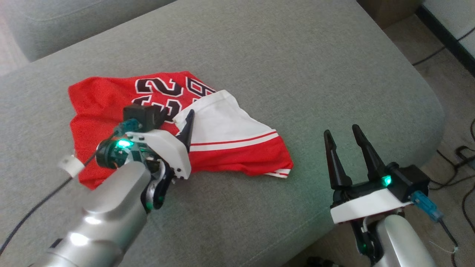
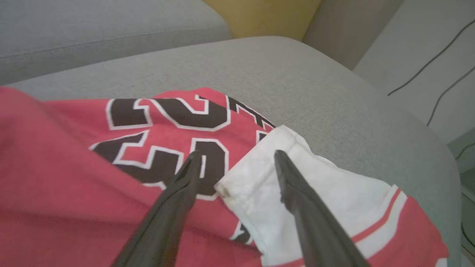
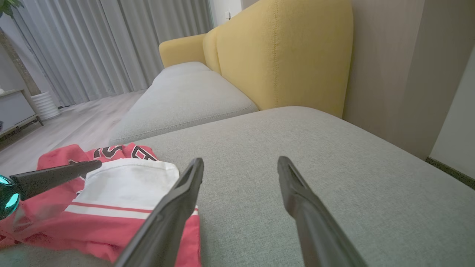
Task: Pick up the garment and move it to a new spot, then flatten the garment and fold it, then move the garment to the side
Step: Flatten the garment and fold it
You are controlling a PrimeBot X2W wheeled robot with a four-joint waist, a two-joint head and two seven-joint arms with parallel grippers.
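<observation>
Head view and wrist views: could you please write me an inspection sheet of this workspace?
Surface: grey fabric cushion, smooth.
Job's things: red garment, crumpled on the cushion's left part, with a white panel on top.
Clutter: nothing seen.
End effectors: left end effector open, fingers astride the garment's white hem; right end effector open above the cushion's near edge, apart from the garment.
Cables: dark cables on the floor at the right.
Surroundings: yellow backrest, grey curtains, pale floor.

Your head camera looks down over the cushion; both wrist cameras sit low, the left nearest the garment, which all 3 views share.
</observation>
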